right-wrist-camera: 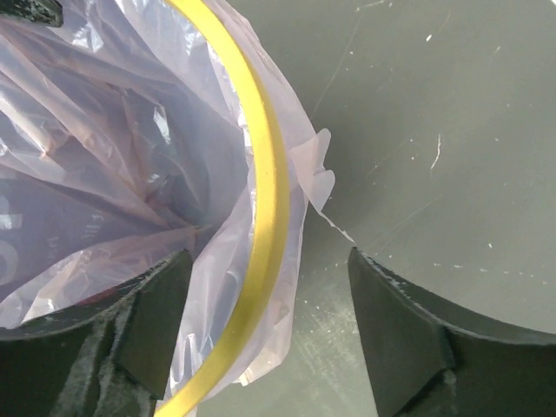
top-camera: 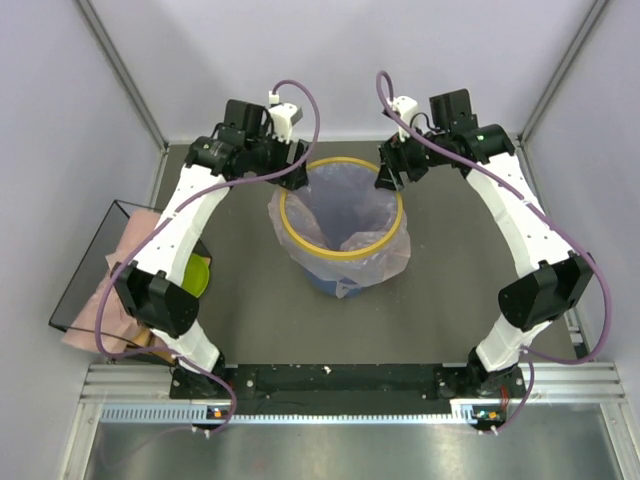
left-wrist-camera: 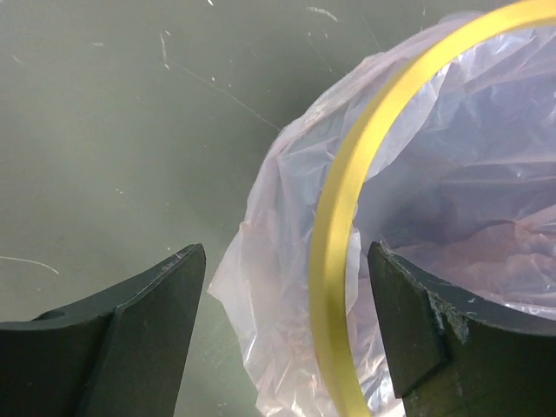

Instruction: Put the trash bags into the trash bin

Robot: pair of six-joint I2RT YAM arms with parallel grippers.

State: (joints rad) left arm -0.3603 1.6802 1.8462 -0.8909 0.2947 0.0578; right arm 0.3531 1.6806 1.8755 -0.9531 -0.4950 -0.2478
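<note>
The blue trash bin (top-camera: 322,281) with its yellow rim (top-camera: 283,218) stands mid-table. A pale pink trash bag (top-camera: 385,255) lines it, folded out over the rim. My left gripper (top-camera: 293,172) hovers at the rim's far left and is open. In the left wrist view the jaws (left-wrist-camera: 285,261) straddle the yellow rim (left-wrist-camera: 343,226) and the bag's overhang (left-wrist-camera: 269,295) without touching them. My right gripper (top-camera: 390,172) is open at the far right. There too its jaws (right-wrist-camera: 268,259) stand either side of the rim (right-wrist-camera: 271,200) and the bag (right-wrist-camera: 104,174).
At the left edge a black wire tray (top-camera: 85,265) holds a pile of more pink bags (top-camera: 125,275). A small green bowl (top-camera: 196,275) lies beside it, half hidden by the left arm. Grey walls close in the back and sides.
</note>
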